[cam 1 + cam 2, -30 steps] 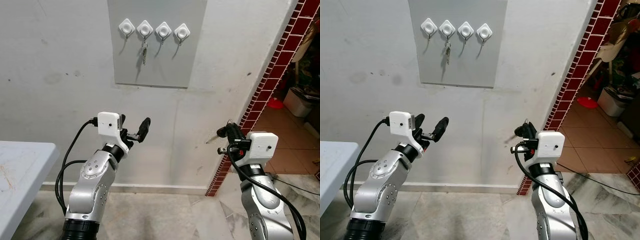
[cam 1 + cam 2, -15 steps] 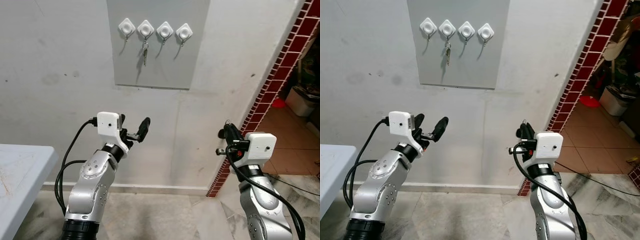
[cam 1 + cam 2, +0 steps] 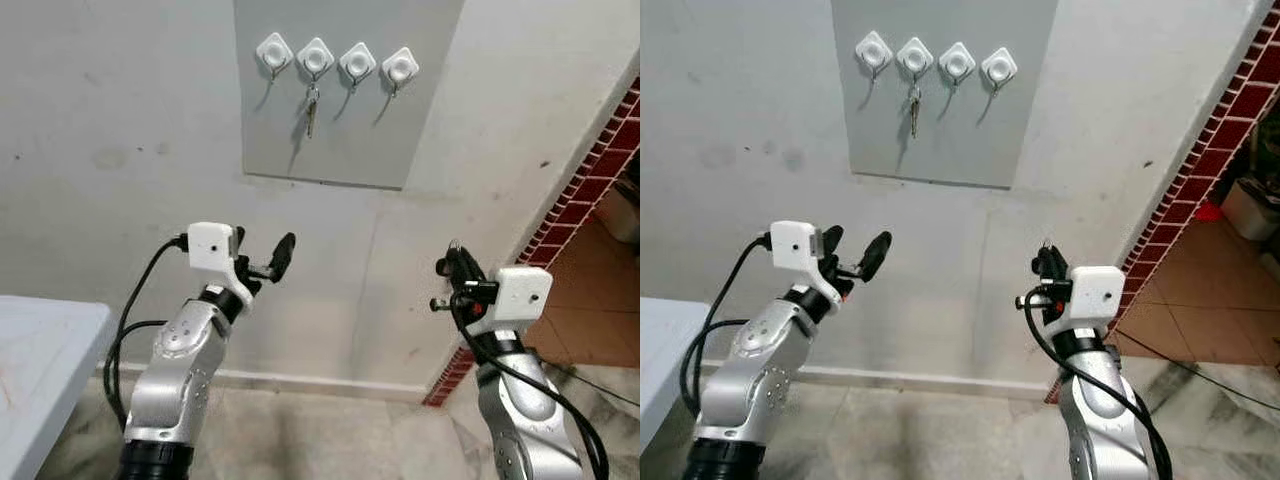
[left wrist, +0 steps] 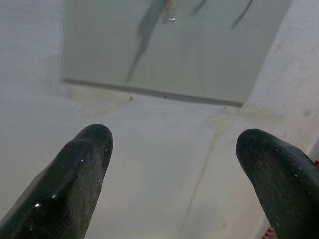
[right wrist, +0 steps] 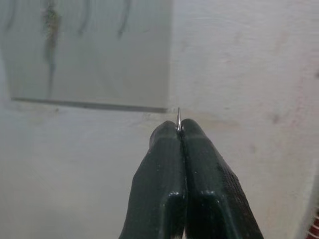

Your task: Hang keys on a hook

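Four white hooks [image 3: 357, 60] sit in a row on a grey panel [image 3: 340, 140] high on the wall. A bunch of keys [image 3: 311, 108] hangs from the second hook from the left. My right gripper [image 3: 452, 262] is held up below and right of the panel. It is shut on a thin metal key ring [image 5: 178, 115], whose tip pokes out between the fingertips. What hangs from the ring is hidden. My left gripper [image 3: 265, 250] is raised below the panel, open and holding nothing, with its fingers [image 4: 87, 149] wide apart.
A white table [image 3: 40, 350] juts in at the lower left. A red brick pillar [image 3: 600, 180] runs down the right side, with tiled floor [image 3: 1200, 330] behind it. The plain wall [image 3: 120, 150] stands close ahead, with stone floor [image 3: 320, 440] below.
The whole picture has shifted, so the panel now sits further right and lower. Both arms keep about the same pose, and the right gripper stays shut on the ring.
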`<state>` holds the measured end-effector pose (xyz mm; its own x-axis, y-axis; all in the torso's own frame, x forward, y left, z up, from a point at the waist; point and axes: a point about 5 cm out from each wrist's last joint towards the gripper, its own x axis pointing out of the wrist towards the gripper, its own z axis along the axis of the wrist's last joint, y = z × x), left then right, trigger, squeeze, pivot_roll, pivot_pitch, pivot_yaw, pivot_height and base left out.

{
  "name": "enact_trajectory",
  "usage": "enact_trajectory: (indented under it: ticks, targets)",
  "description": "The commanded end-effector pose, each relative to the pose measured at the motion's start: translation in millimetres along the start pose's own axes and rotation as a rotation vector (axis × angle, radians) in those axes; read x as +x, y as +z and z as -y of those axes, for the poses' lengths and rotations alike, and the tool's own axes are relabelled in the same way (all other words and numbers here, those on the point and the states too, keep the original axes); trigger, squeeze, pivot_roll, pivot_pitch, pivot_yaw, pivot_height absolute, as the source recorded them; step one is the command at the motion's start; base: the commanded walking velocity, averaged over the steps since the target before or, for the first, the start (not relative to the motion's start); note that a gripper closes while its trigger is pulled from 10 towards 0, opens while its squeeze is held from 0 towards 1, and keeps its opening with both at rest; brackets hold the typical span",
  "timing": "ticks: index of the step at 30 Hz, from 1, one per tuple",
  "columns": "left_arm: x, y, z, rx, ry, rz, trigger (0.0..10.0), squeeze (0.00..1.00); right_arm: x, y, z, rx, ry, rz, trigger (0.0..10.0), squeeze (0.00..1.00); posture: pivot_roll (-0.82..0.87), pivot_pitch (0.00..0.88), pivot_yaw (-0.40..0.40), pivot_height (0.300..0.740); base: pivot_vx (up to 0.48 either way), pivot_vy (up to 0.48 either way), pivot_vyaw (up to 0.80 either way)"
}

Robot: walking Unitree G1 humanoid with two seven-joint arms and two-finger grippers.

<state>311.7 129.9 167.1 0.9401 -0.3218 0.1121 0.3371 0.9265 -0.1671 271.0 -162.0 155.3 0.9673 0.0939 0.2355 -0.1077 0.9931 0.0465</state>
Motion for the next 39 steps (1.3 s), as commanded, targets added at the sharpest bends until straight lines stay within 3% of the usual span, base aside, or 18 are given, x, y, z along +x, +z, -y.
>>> enact_trajectory:
  ticks: [1, 23, 30, 39]
  targets:
    - [1.7, 1.7, 7.9, -0.007, -0.025, 0.004, 10.0, 0.0, 0.2, 6.5, 4.1, -0.007, -0.007, 0.022, 10.0, 0.0, -0.01, 0.036, -0.052, 0.74, 0.368, 0.0, 0.0]
    - [3.7, 2.4, 10.0, -0.022, -0.02, 0.01, 10.0, 0.0, 2.9, 7.1, 4.3, -0.007, -0.01, 0.024, 10.0, 0.0, -0.01, 0.031, -0.052, 0.74, 0.334, 0.0, 0.0]
    - [6.2, 6.5, 20.8, -0.001, -0.08, 0.03, 10.0, 0.0, 8.7, 8.8, 2.5, -0.008, 0.015, 0.032, 10.0, 0.0, -0.01, 0.035, -0.051, 0.74, 0.0, 0.0, 0.0]
    - [13.5, 21.0, 55.1, 0.03, -0.267, 0.081, 10.0, 0.0, 43.0, 28.3, -2.8, -0.011, 0.113, 0.12, 10.0, 0.0, -0.01, 0.05, -0.055, 0.74, 0.0, 0.0, 0.0]
